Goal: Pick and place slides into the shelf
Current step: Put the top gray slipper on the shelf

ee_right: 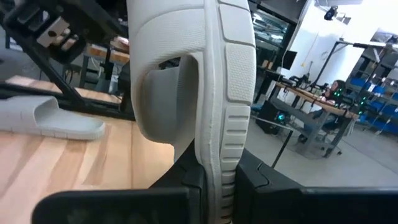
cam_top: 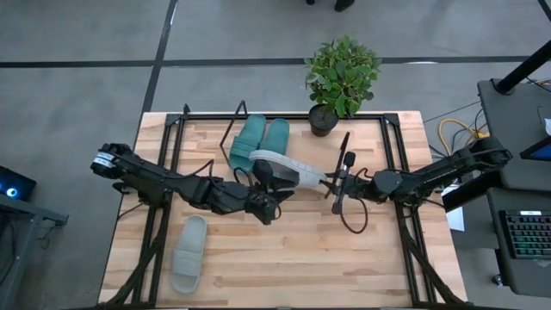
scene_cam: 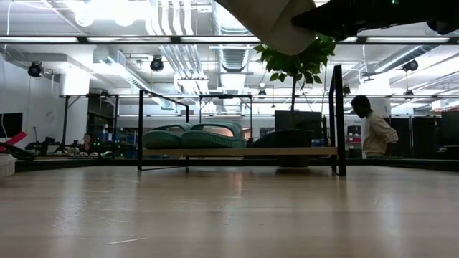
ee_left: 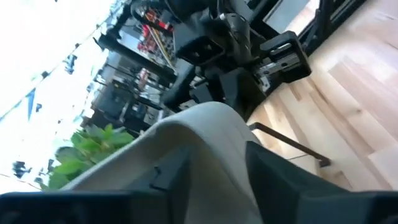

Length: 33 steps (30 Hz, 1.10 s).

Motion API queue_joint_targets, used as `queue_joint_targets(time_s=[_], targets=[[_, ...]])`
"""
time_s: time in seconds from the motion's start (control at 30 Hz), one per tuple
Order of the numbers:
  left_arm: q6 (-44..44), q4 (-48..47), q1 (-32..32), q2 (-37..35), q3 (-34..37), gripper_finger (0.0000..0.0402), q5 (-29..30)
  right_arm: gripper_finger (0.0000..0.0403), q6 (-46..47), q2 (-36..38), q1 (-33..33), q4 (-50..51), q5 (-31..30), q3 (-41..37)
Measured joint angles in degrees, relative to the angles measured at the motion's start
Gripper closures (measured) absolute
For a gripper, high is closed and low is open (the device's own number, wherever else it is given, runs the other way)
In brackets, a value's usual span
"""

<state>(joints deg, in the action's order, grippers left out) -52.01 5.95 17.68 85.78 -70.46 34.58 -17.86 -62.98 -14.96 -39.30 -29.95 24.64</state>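
Note:
One light grey slide (cam_top: pixel 288 162) hangs in the air over the table's middle, between both grippers, and shows at the top of the low view (scene_cam: pixel 272 25). My left gripper (cam_top: pixel 274 179) is opening at its left end and my right gripper (cam_top: pixel 331 181) is shut on its right end. The second grey slide (cam_top: pixel 189 254) lies flat on its sole near the table's near left corner. Two teal slides (cam_top: pixel 258 138) lie side by side on the left part of the shelf (cam_top: pixel 370 138), also seen in the low view (scene_cam: pixel 193 136). My left gripper is letting go of the grey slide's end (ee_left: pixel 208 134), its two fingers (ee_left: pixel 273 171) opening, coming level from the table's left. The slide is lifted clear of the table. My right gripper pinches the grey slide by its ribbed sole edge (ee_right: pixel 214 165) between its two fingers (ee_right: pixel 261 180), coming level from the table's right. The slide stands on edge in the hold, clear of the table.
A potted plant (cam_top: pixel 343 73) stands at the table's far edge, right of the teal slides. The shelf's right half (scene_cam: pixel 287 151) is bare board. Open tabletop lies toward the near edge (cam_top: pixel 327 267). A person (scene_cam: pixel 373 132) stands in the room beyond.

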Motion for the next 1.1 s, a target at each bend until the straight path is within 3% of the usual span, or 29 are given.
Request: queue_joint_targets(time_s=[0.13, 0.2, 0.4, 0.63, 0.77, 1.1], targets=[[-6.6, 0.4, 1.2, -0.4, -0.1, 0.0212, 1.7, 0.0379, 4.1, -0.1, 0.0, 5.1, 0.1, -0.1], [-10.7, 1.3, 2.4, -0.8, -0.3, 0.0197, 5.4, 0.0379, 6.2, -0.2, 0.0, 7.6, 0.3, -0.2], [-19.3, 2.0, 8.0, -0.9, -0.4, 0.019, 22.5, 0.0379, 8.0, 0.8, -0.5, 7.5, 0.0, 0.2], [-22.1, 1.9, 14.6, -0.9, -0.1, 0.019, 43.0, 0.0379, 8.4, 5.7, -1.3, 10.4, 2.0, 1.2], [-21.6, 0.3, 17.5, -0.9, 0.4, 0.0193, 42.9, 0.0379, 13.7, 9.6, -1.3, 12.2, 7.7, 1.3], [-21.4, 0.7, 17.8, -0.7, 1.6, 0.0227, 42.5, 0.0379, 24.7, 21.0, -1.8, 27.7, 12.9, 1.3]])
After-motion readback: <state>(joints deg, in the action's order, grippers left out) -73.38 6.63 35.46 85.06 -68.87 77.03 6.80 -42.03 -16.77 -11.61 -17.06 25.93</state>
